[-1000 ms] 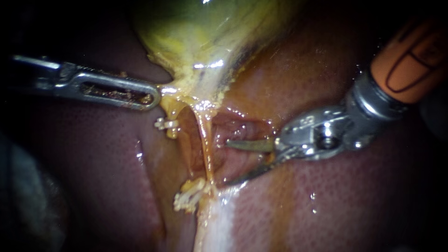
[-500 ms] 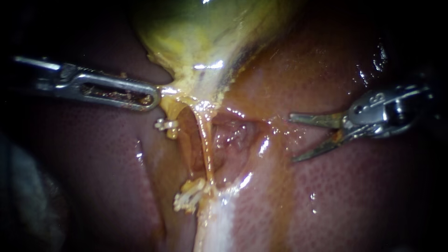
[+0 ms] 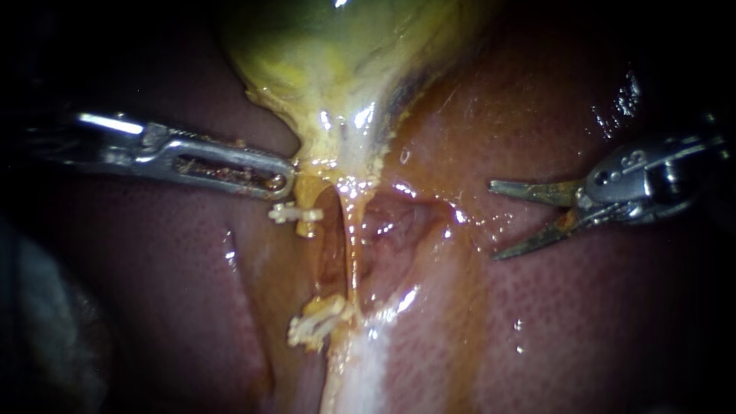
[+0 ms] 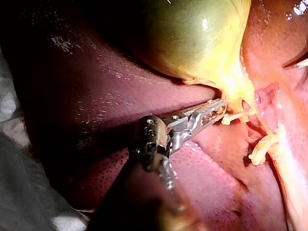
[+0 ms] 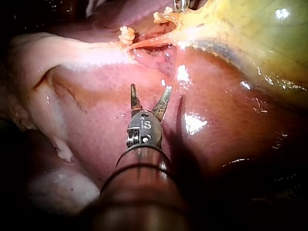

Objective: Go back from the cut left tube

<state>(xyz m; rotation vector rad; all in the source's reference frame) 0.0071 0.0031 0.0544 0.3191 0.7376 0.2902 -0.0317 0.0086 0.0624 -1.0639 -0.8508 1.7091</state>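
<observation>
Withdrawn rightward since a second ago, right instrument holds its claw wide, well apart from the cut left tube; left instrument grips the gallbladder. Retreat seems nearly done; ease slightly farther clear.

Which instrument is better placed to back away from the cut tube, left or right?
Right. My right instrument hangs free above the liver, blades open and empty, apart from the cut tube. My left instrument is shut on the gallbladder next to that tube, so it should hold.
</observation>
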